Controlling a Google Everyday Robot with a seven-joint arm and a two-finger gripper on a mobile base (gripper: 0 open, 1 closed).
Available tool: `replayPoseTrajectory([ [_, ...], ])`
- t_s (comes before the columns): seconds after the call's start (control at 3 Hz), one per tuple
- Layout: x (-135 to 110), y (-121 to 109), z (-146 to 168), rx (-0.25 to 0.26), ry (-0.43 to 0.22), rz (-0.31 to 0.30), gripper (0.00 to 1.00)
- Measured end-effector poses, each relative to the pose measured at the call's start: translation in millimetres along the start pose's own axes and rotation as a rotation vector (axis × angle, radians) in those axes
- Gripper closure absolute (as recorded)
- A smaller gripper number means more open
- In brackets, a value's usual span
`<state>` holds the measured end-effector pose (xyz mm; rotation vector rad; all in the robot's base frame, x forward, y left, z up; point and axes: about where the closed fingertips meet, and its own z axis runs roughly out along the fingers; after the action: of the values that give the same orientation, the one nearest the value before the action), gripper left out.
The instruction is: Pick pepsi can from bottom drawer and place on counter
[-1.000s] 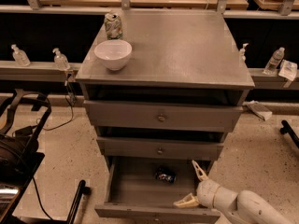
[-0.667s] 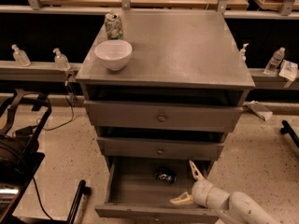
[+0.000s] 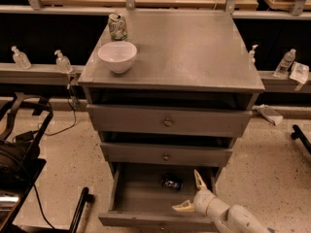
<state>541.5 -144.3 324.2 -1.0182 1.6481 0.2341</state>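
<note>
The pepsi can lies on its side in the open bottom drawer, near the back, right of the middle. My gripper is over the drawer's right front part, open, with one finger pointing up and one pointing left. It sits just right of and in front of the can, apart from it and holding nothing. The counter is the grey top of the cabinet.
A white bowl and a pale green-white can stand on the counter's left side. Two shut knobbed drawers are above the open one. Bottles stand on side ledges. A black chair base is at left.
My gripper has moved left and slightly back inside the bottom drawer, closer to the can. The can has not moved.
</note>
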Motion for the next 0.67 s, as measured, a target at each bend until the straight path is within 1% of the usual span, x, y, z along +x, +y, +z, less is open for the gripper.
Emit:
replayPoseTrajectory([
  [0.33, 19, -2, 14, 0.017, 0.034, 0.006, 0.00],
  [0.67, 35, 12, 30, -0.032, 0.067, 0.065, 0.00],
])
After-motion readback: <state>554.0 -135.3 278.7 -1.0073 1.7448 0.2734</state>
